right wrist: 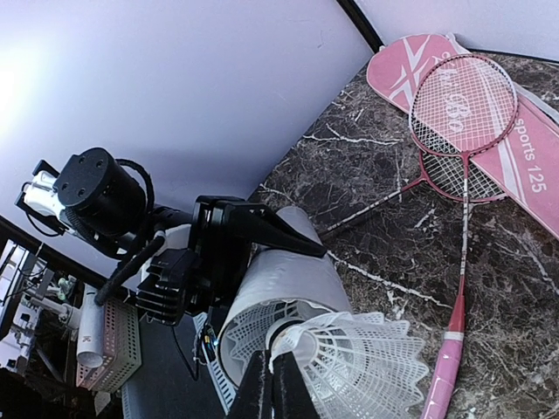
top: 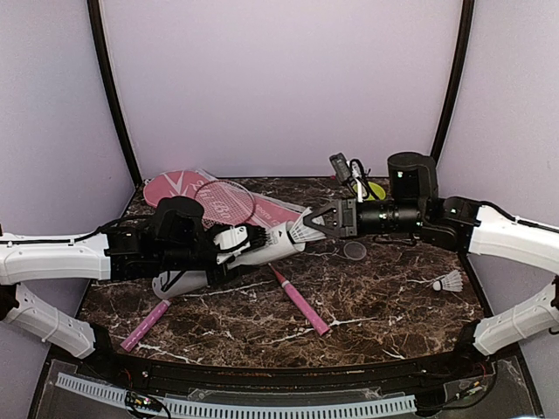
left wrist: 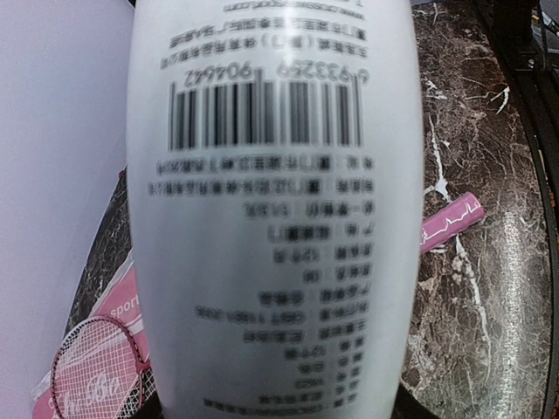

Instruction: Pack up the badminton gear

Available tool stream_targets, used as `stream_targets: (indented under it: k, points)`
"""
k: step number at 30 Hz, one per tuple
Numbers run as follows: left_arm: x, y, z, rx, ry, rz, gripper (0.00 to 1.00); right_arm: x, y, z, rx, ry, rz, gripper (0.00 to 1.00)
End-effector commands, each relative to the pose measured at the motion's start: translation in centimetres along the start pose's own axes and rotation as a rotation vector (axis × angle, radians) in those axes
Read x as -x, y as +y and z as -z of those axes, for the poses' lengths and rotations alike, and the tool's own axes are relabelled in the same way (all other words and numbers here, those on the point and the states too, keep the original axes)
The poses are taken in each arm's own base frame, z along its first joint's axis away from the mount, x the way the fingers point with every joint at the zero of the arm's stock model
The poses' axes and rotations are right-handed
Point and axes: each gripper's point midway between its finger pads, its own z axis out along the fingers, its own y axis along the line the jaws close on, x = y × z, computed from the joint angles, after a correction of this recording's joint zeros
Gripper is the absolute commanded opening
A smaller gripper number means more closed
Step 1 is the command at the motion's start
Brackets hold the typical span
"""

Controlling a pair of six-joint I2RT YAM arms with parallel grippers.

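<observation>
My left gripper [top: 247, 243] is shut on the tall white tube [top: 262, 249] and holds it tilted above the table, mouth towards the right. The tube fills the left wrist view [left wrist: 271, 218]. My right gripper [top: 325, 222] is shut on a white shuttlecock [top: 303, 230] at the tube's mouth. In the right wrist view the shuttlecock [right wrist: 384, 367] has its narrow end at the mouth of the tube [right wrist: 293, 275], with another shuttlecock's skirt showing inside. A second shuttlecock [top: 450, 281] lies at the right. Two rackets [top: 229, 202] lie on the pink cover [top: 175, 187].
Pink racket handles lie at the front middle [top: 304, 307] and front left [top: 144, 325]. A small clear round lid [top: 355, 250] lies under the right arm. A lime-green bowl [top: 376, 190] sits at the back right. Curved dark poles stand at both back corners.
</observation>
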Motion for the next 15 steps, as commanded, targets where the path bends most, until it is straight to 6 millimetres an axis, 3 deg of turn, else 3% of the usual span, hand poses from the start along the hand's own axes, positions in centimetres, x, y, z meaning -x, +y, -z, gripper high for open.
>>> stream_targets:
  k: [1,15]
  points:
    - [1.4,0.9,0.6,0.027,-0.044,0.003,0.56,0.3,0.9,-0.7,0.038,-0.023,0.016,0.0]
    - [1.4,0.9,0.6,0.028,-0.047,0.004,0.56,-5.2,1.1,-2.9,0.1,0.129,-0.069,0.0]
